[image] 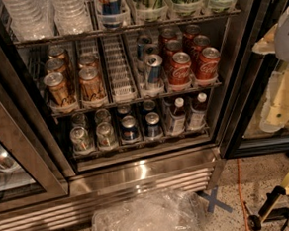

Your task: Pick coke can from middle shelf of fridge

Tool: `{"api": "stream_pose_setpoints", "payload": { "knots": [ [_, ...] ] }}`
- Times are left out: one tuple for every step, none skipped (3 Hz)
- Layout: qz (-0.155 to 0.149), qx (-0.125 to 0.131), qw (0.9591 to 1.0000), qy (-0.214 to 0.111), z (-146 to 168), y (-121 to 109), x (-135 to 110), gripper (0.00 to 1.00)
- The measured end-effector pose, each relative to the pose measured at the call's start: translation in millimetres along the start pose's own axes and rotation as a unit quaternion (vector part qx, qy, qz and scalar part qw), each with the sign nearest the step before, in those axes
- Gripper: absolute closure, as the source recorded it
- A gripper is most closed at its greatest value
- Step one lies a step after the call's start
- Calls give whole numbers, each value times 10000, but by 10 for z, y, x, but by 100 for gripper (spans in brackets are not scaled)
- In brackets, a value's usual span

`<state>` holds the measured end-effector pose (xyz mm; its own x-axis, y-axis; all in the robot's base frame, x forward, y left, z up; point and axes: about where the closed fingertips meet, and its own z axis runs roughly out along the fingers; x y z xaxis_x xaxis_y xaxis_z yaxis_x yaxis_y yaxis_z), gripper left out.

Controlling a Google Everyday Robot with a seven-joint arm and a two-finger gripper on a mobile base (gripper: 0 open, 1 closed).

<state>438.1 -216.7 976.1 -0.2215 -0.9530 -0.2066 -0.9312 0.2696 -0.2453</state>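
Crumpled clear plastic (pixel 147 219) is seen below-left of the gripper (pixel 275 111), whose grip is open and empty; the coke can (pixel 208 63) is shelved on the middle shelf (pixel 120 77), rightward.

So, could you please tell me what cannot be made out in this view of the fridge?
Camera view only:
Coke cans on the middle shelf: rear ones hidden by the front ones, so no count.
Clear bottles on the shelf above: tops cut off by the upper edge.
Gripper, right of the fridge opening: partly cut off by the right edge.
Clear plastic on the floor: cut off by the lower edge.
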Motion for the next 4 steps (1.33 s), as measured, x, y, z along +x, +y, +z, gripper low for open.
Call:
{"api": "stream_pose_setpoints", "payload": {
  "knots": [
    [0,0,10000,0,0,0,0,0],
    [273,71,9990,-336,136,25,30,0],
    [776,51,9922,-974,538,124,96,0],
    [877,325,9889,-1158,520,5,45,0]
  ]
}}
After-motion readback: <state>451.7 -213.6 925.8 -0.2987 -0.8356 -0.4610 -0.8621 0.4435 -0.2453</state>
